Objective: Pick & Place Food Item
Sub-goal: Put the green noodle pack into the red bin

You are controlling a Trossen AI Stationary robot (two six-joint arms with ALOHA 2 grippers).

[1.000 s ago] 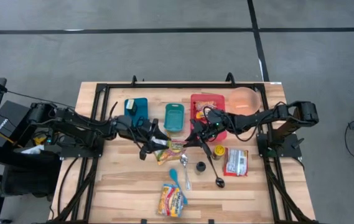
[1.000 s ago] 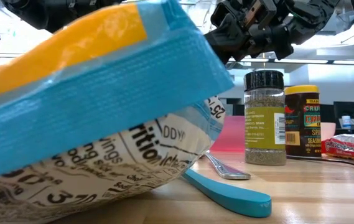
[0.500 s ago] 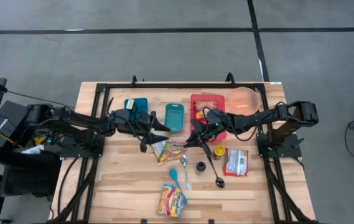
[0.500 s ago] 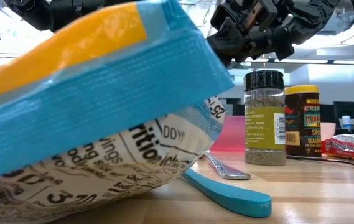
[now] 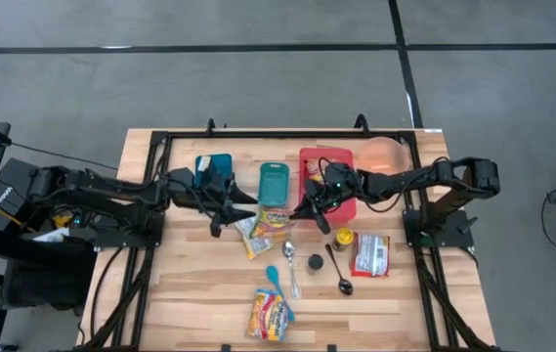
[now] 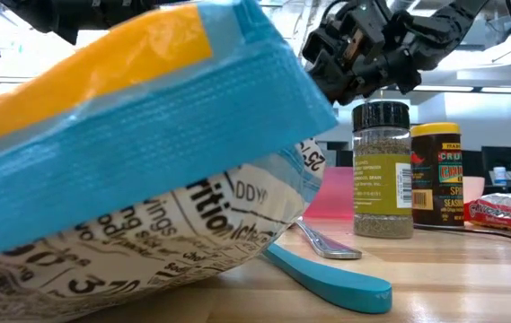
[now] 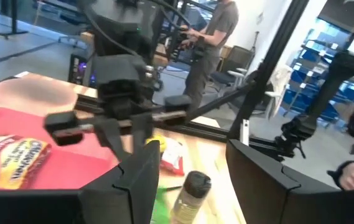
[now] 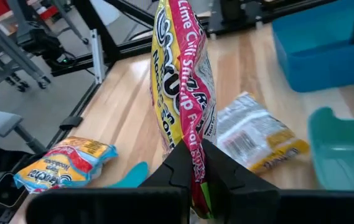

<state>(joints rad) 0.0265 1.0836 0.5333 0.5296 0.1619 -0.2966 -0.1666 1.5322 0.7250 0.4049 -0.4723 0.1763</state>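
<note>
My right gripper (image 5: 302,210) is shut on a yellow, red and green noodle packet (image 8: 180,81) at mid table, just near of the teal container (image 5: 274,184). A white and yellow packet (image 8: 251,140) lies flat on the wood beside the held one. My left gripper (image 5: 241,207) stands open a little to the left of both packets with nothing between its fingers (image 7: 139,171). In the low view my right gripper (image 6: 354,54) shows at the top, behind a big packet (image 6: 120,161) close to the camera. My right gripper pinches the noodle packet's sealed end (image 8: 195,158) between its two fingers. The fingers come from the table's right, slanting slightly down. The packet stands on edge and sticks out ahead of the fingers toward the table's left. Whether its far end touches the wood, I cannot tell.
A red tray (image 5: 341,156) with a packet, a pink bowl (image 5: 383,156) and a second blue container (image 5: 214,171) stand at the back. Two spice jars (image 5: 315,262) (image 5: 343,238), a red packet (image 5: 370,254), a black spoon (image 5: 339,274), a metal spoon (image 5: 292,279) and a blue spoon (image 5: 276,282) lie nearer. Another noodle packet (image 5: 270,313) sits by the near edge.
My left gripper has drawn back from the packets toward the table's left and far edge, rising a little. My right gripper has shifted slightly toward the far edge, closing its fingers on the noodle packet.
</note>
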